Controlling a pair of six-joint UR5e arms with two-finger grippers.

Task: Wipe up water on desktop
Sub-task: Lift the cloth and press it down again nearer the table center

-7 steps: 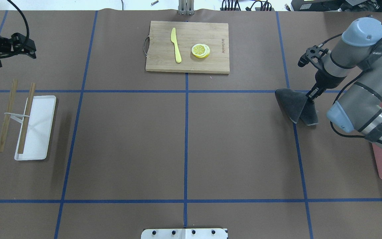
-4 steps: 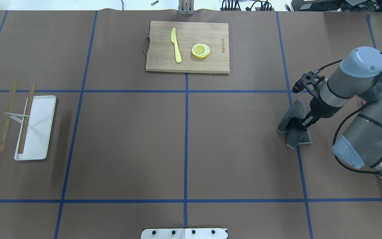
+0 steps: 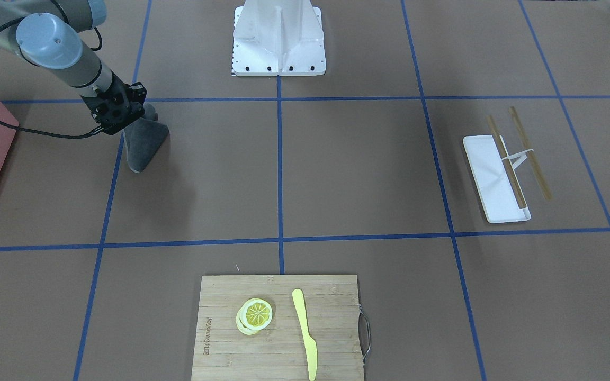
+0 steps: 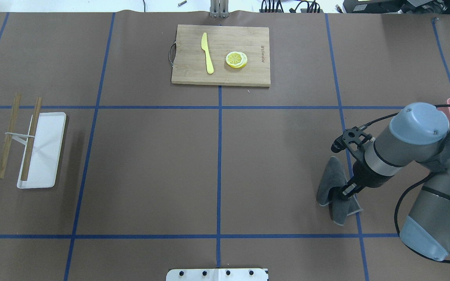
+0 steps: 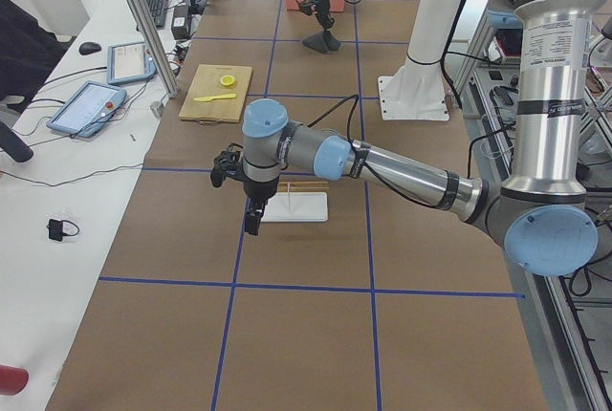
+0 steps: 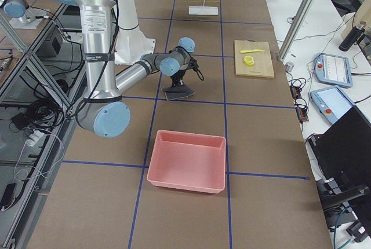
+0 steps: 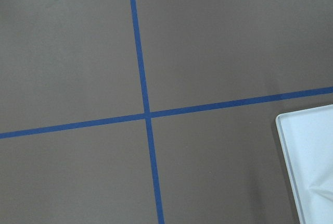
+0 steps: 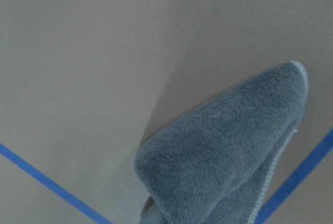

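Observation:
The desktop [image 4: 150, 164] is a brown surface with a blue tape grid; I see no water on it. My right gripper [image 4: 345, 191] is shut on a grey cloth [image 4: 329, 183] that hangs down and touches the desktop beside a blue tape line. The cloth also shows in the front view [image 3: 143, 140] and fills the lower right of the right wrist view [image 8: 229, 156]. My left gripper [image 5: 252, 218] shows only in the exterior left view, above the desktop near the white tray [image 5: 301, 206]. I cannot tell whether it is open or shut.
A bamboo cutting board [image 4: 193, 54] with a yellow knife [image 4: 207, 52] and lemon slices [image 4: 236, 59] lies at the far middle. The white tray [image 4: 49, 156] with chopsticks [image 4: 31, 136] lies at the left. A pink bin [image 6: 185, 162] stands beyond the right arm.
My right gripper has dragged the cloth along the tape line toward the robot's side of the desktop. My left arm has left the top left of the overhead view.

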